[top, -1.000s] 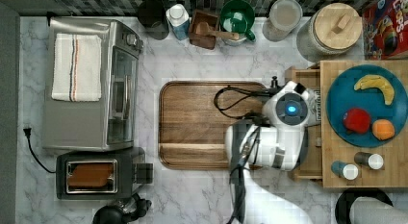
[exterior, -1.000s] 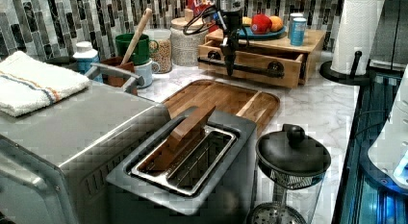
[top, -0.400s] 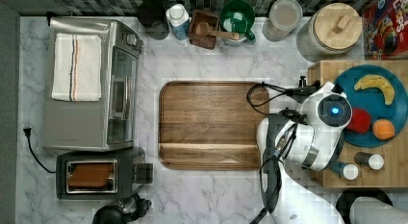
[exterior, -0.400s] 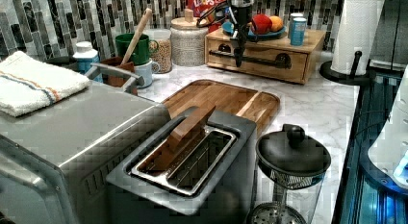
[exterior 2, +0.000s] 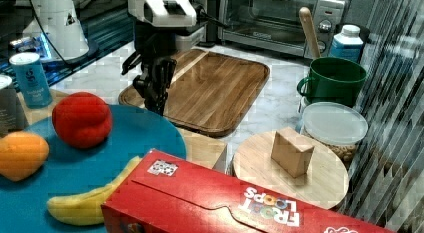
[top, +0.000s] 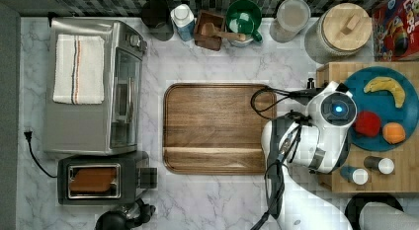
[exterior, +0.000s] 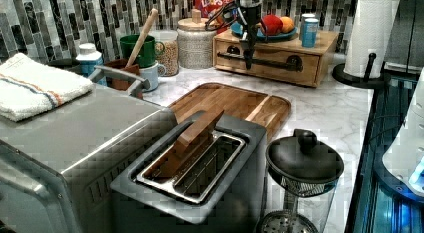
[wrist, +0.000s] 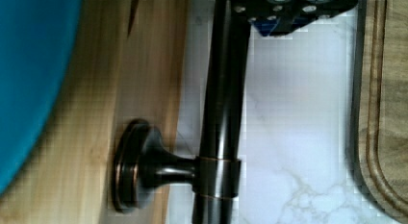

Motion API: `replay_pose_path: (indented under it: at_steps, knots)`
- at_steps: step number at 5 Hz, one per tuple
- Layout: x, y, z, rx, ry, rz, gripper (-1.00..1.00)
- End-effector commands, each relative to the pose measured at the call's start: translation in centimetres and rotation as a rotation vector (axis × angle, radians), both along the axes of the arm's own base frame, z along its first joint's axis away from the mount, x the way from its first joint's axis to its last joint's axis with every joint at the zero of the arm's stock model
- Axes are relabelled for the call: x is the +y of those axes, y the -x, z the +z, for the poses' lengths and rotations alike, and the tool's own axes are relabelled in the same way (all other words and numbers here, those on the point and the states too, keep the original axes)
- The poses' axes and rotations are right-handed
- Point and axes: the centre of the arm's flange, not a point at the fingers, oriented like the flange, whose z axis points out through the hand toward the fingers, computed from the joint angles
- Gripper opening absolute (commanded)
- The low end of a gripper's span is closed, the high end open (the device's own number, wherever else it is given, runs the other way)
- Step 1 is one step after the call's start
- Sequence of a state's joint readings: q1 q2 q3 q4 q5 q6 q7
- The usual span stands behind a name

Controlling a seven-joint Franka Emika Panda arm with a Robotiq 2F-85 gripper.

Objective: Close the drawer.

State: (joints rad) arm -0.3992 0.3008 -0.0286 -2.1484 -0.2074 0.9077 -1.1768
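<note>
A blue plate (top: 383, 109) atop the light-wood box holds a banana (top: 386, 87), a red fruit (top: 368, 123) and an orange one (top: 394, 133). Beneath it the drawer (exterior: 272, 59) sits pushed in, front flush, at the counter's far end in the left view. The gripper (exterior: 248, 53) hangs at the dark handle bar (wrist: 221, 128), which the wrist view shows up close; whether its fingers clasp it cannot be told. The right view reveals oats in a lidded jar (exterior 2: 334, 129).
</note>
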Motion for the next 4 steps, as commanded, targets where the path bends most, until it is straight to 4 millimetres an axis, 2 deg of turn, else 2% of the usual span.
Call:
replay_pose_path:
  at_steps: [1, 4]
  knots:
    - [-8.56, 1.70, 7.03, -0.095, 0.121, -0.167, -1.00]
    - [-8.56, 1.70, 7.03, -0.095, 0.121, -0.167, -1.00]
